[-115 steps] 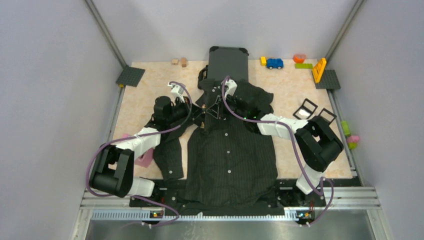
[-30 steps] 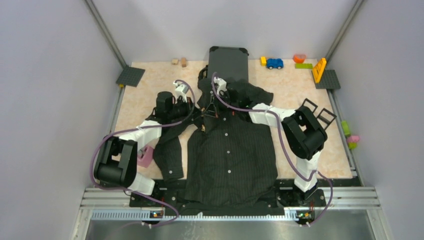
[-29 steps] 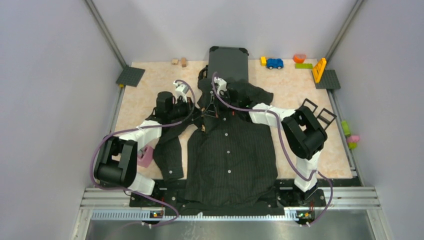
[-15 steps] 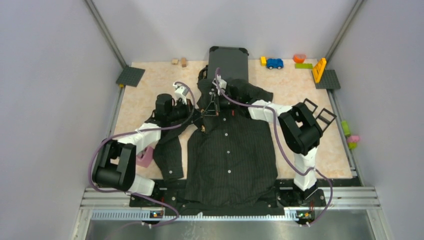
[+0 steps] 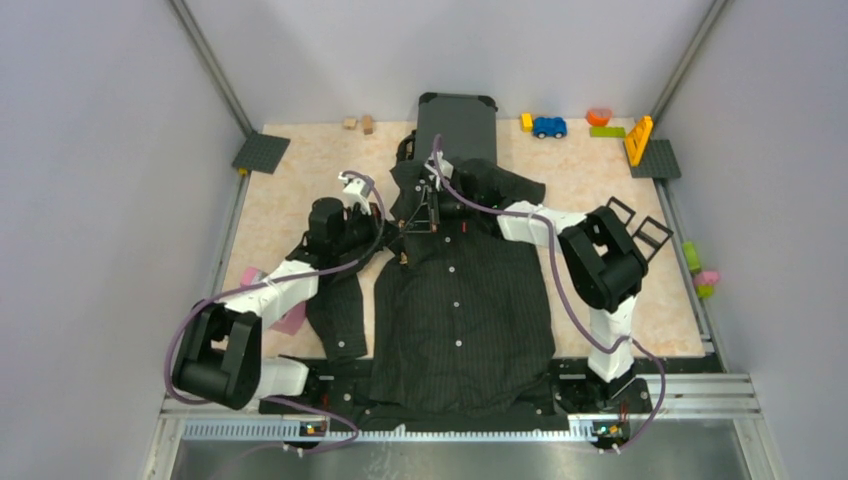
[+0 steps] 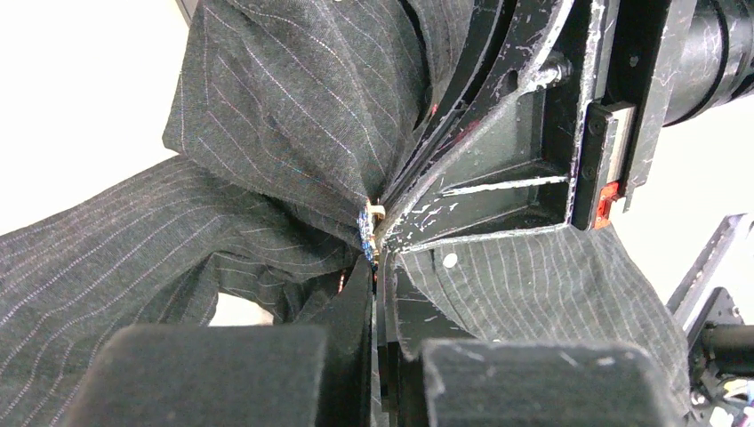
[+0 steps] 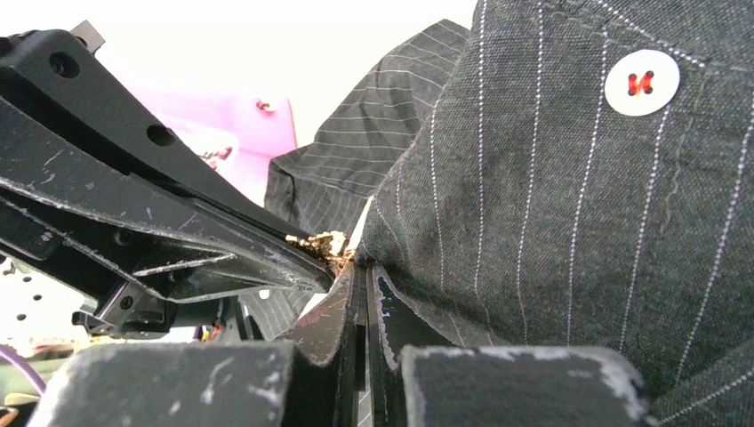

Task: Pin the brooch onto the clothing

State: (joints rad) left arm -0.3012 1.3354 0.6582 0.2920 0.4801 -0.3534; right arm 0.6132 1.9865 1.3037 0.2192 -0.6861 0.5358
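The black pinstriped shirt lies flat on the table, collar towards the back. Both grippers meet at its collar area. My left gripper is shut, with the small gold and blue brooch at its fingertips. My right gripper is shut on a raised fold of the shirt fabric, tip to tip with the left one. The right wrist view shows the gold brooch between the left gripper's fingers and my right fingertips. A white button shows on the fold.
A dark grey suitcase stands behind the collar. A toy car and coloured blocks lie at the back right. Grey baseplates sit at both back corners. Black frames lie at the right, a pink object at the left.
Both grippers are now shut and joined at the collar. The left arm has shifted a little nearer, and the right gripper has closed at the collar fold.
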